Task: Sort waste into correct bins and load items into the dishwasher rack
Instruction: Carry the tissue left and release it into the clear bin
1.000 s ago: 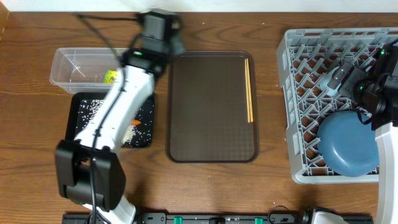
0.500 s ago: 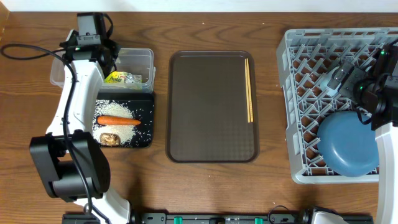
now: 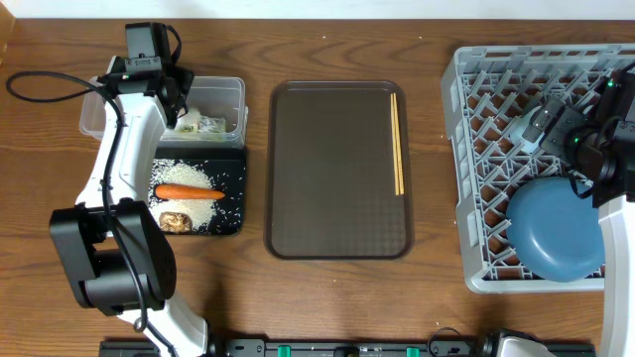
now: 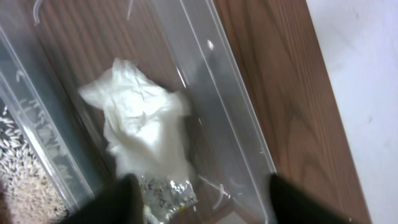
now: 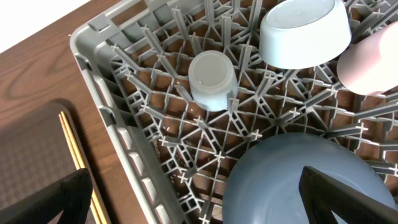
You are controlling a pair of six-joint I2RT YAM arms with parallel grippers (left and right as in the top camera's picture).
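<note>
My left gripper (image 4: 205, 202) hangs open over the clear tub (image 3: 226, 91), holding nothing. Below it in the tub lie crumpled white tissue (image 4: 146, 124) and a crinkled silvery wrapper (image 4: 165, 191). The black tray (image 3: 241, 198) holds loose rice (image 3: 193, 175), an orange carrot (image 3: 189, 191) and a brown lump (image 3: 176, 220). Wooden chopsticks (image 3: 398, 144) rest on the brown serving tray's right side. My right gripper (image 5: 205, 199) stands open above the grey rack (image 5: 118, 124), beside the blue plate (image 5: 292, 180). A pale cup (image 5: 211, 78), a white bowl (image 5: 305, 31) and a second cup (image 5: 373, 62) sit in the rack.
The brown serving tray (image 3: 337, 169) lies between the bins and the rack (image 3: 466, 149). A black cable (image 3: 50, 79) loops in the air left of the tub. The left arm's base (image 3: 236, 348) stands in front of the black tray.
The left arm swung from the serving tray's corner to over the clear tub. Its jaws opened and let go of the tissue into the tub. The right arm stayed still.
</note>
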